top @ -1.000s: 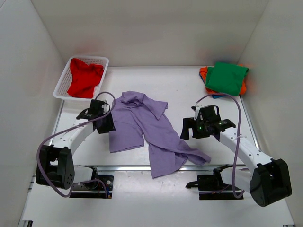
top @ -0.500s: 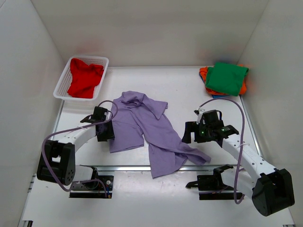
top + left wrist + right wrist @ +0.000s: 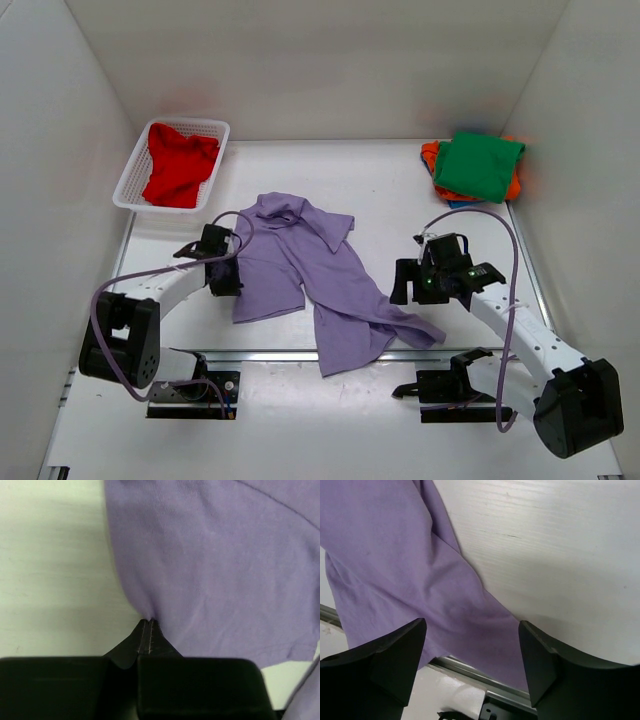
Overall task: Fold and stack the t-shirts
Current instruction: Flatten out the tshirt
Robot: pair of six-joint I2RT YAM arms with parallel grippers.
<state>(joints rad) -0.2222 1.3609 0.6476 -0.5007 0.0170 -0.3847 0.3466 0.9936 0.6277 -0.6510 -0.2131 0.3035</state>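
At left, clamped tight with left gripper (image 3: 149,625) on lavender t-shirt (image 3: 320,270) side edge, cloth rumpled on table (image 3: 390,190). At right, hovering with right gripper (image 3: 471,630), jaws wide, over its lower corner. Beyond: red t-shirt (image 3: 178,165) in basket (image 3: 125,190), green t-shirt (image 3: 478,163) far right.

The purple shirt (image 3: 330,275) is soft matt cloth, the bench (image 3: 370,180) smooth white, the basket (image 3: 130,180) plastic mesh.

Bare worktop (image 3: 380,170) at the far middle, with obstacles around it.
A rumpled lavender-purple t-shirt (image 3: 320,275) covers the centre down to the near edge. A white mesh basket (image 3: 128,178) with a red t-shirt (image 3: 178,165) fills the far left corner; folded t-shirts (image 3: 478,165) fill the far right. White walls (image 3: 300,60) close three sides.
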